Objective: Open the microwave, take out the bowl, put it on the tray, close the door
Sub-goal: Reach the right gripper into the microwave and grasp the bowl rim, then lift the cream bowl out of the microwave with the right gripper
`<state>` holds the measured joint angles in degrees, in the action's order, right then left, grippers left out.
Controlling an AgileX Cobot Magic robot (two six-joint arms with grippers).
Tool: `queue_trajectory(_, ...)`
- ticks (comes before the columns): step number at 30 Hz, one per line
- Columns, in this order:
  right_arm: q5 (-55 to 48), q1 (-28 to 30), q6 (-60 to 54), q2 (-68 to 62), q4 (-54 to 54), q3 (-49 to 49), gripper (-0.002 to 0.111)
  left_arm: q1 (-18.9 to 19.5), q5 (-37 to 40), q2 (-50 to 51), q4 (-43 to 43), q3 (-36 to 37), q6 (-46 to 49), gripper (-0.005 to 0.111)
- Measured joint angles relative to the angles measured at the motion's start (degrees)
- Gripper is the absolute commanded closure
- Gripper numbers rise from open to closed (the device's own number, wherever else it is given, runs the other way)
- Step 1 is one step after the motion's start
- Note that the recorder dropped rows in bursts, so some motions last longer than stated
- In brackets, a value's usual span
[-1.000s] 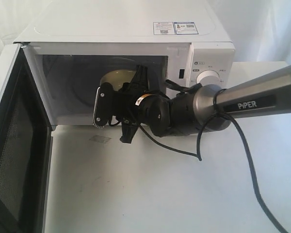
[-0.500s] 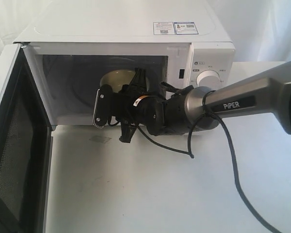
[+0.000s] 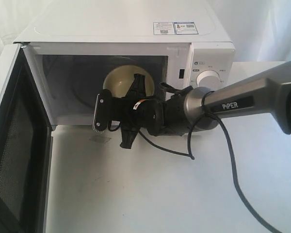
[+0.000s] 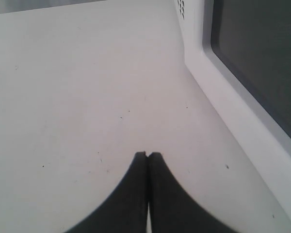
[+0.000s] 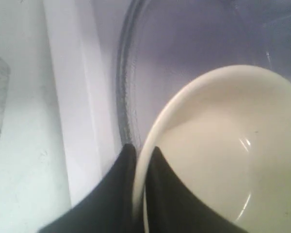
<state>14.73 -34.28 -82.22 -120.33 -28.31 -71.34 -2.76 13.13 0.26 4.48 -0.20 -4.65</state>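
Observation:
The white microwave (image 3: 126,29) stands at the back with its door (image 3: 14,145) swung wide to the left. Inside, the cream-yellow bowl (image 3: 120,80) is tipped up, its pale inside facing outward. My right gripper (image 3: 138,83) reaches into the cavity and is shut on the bowl's rim. In the right wrist view the fingers (image 5: 123,170) pinch the rim of the bowl (image 5: 223,145) just over the glass turntable (image 5: 184,48). My left gripper (image 4: 148,154) is shut and empty above the table, beside the door (image 4: 262,63). No tray is in view.
The white table (image 3: 160,194) spreads out in front of the microwave. A black cable (image 3: 228,145) hangs from the right arm down to the table. A round knob (image 3: 209,77) shows on the right panel behind the arm.
The bowl has tipped up and risen in the right gripper, so its inside now faces out. The arm itself has hardly shifted.

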Motion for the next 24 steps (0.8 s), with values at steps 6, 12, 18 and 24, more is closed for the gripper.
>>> queue_trajectory(6,-4.45,0.00,0.00,1.82,0.00,0.00,0.108,0.00,0.00,0.00,0.00,0.00,0.00,0.107)
queue_trajectory(12,-23.01,-2.35,0.00,10.55,-0.11,0.00,0.108,0.00,0.00,0.00,0.00,0.00,0.00,0.107)
queue_trajectory(18,-37.68,-7.80,14.59,22.21,7.75,2.74,0.108,0.00,0.00,0.00,0.00,0.00,0.00,0.107)
queue_trajectory(24,-58.98,-9.60,30.79,36.62,16.05,9.98,0.108,0.00,0.00,0.00,0.00,0.00,0.00,0.107)
